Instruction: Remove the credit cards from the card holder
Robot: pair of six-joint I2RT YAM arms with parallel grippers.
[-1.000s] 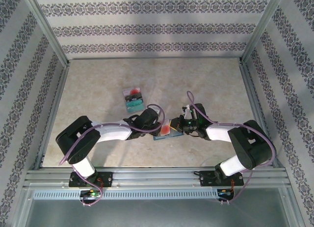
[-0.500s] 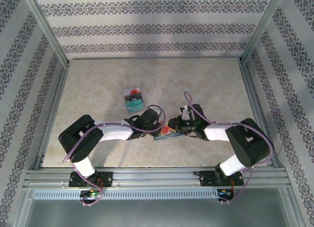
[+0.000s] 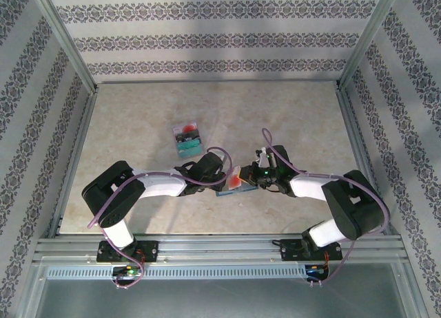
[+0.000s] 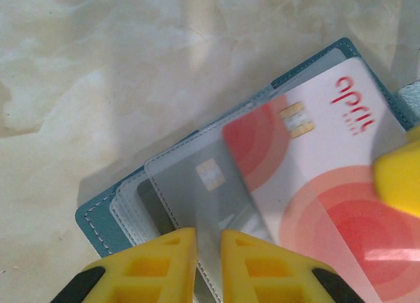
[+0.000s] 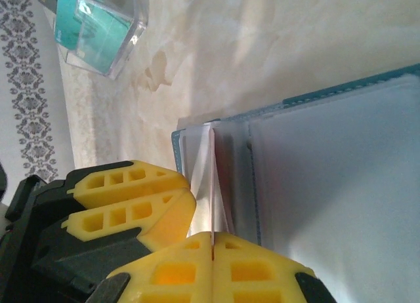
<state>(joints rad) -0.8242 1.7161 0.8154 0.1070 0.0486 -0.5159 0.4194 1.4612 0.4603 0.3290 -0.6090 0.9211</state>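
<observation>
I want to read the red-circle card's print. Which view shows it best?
Left wrist: the card lies face-on, chip and red lettering legible. Top external shows a tiny red patch; right wrist sees its thin edge, pinched in the right gripper.

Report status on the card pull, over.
Left gripper slightly open over card holder sleeve. Right gripper shut on white-red card, partly out of its pocket. Grey card in its pocket. Clear card box sits apart, nothing blocking.
</observation>
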